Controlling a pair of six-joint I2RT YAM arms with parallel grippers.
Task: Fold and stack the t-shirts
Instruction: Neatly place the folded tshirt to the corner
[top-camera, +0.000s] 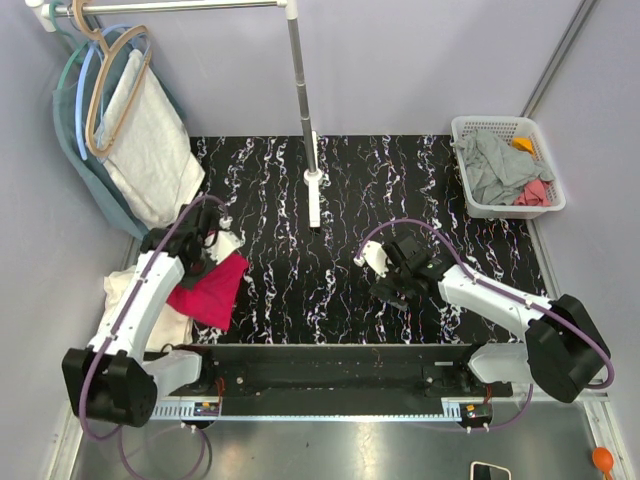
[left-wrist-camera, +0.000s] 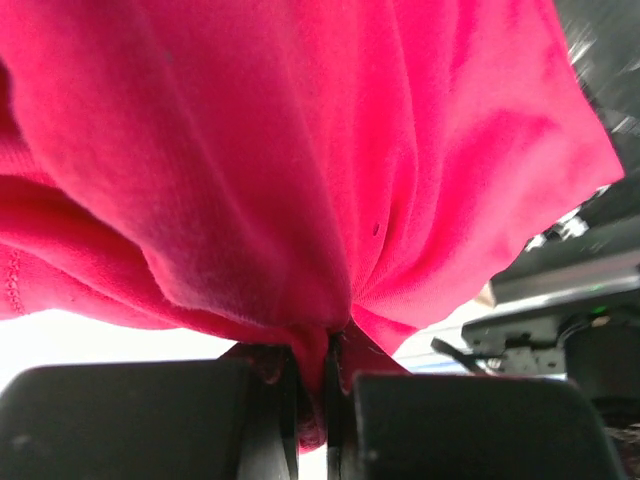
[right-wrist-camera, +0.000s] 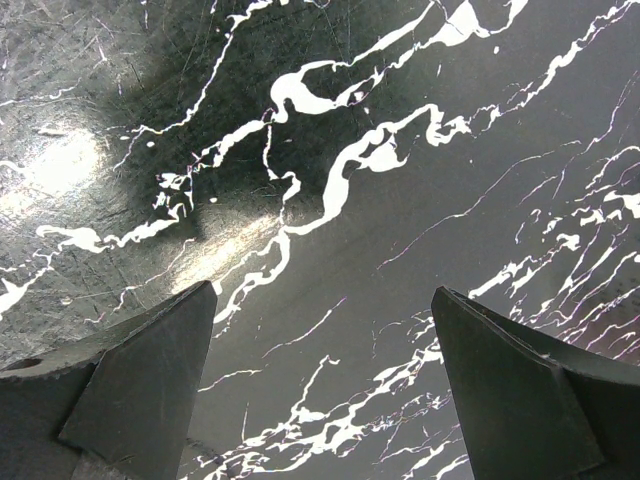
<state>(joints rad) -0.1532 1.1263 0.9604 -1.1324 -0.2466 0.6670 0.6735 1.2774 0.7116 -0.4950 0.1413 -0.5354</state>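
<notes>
The left gripper (left-wrist-camera: 325, 385) is pinched shut on a fold of the red t-shirt (top-camera: 212, 290), which hangs at the 9 o'clock edge of the table (top-camera: 420, 190). The right gripper (right-wrist-camera: 322, 292) stands wide and holds nothing; the shirt lies at its 9 o'clock, well apart.

I see a t-shirt (top-camera: 212, 290) at the table's (top-camera: 300, 290) left edge, above a second t-shirt (top-camera: 122, 292) lying beside it. A basket (top-camera: 500, 122) of clothes (top-camera: 492, 165) sits at the far right corner, with hung garments (top-camera: 150, 150) far left.
</notes>
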